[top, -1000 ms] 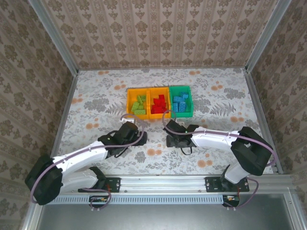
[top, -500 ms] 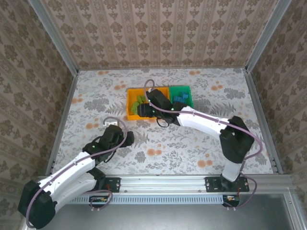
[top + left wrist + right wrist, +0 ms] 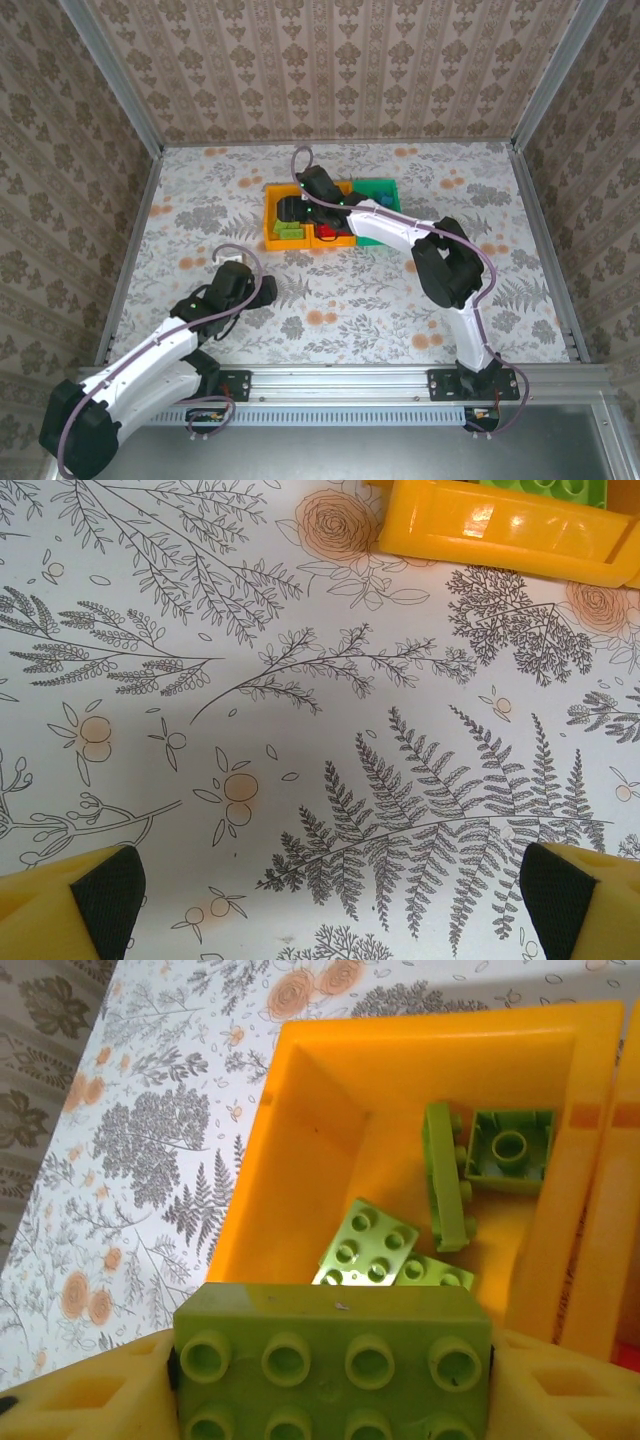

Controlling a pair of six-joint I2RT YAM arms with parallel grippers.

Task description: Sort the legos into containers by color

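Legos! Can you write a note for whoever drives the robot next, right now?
Left gripper: open, empty, over bare table.
Right gripper: a green lego sits between its fingers, above the left orange bin.
Done: green legos lie in that bin, and red legos lie in the middle bin. The green bin is partly hidden by the right arm.
Left: drop the held lego in with the other greens.
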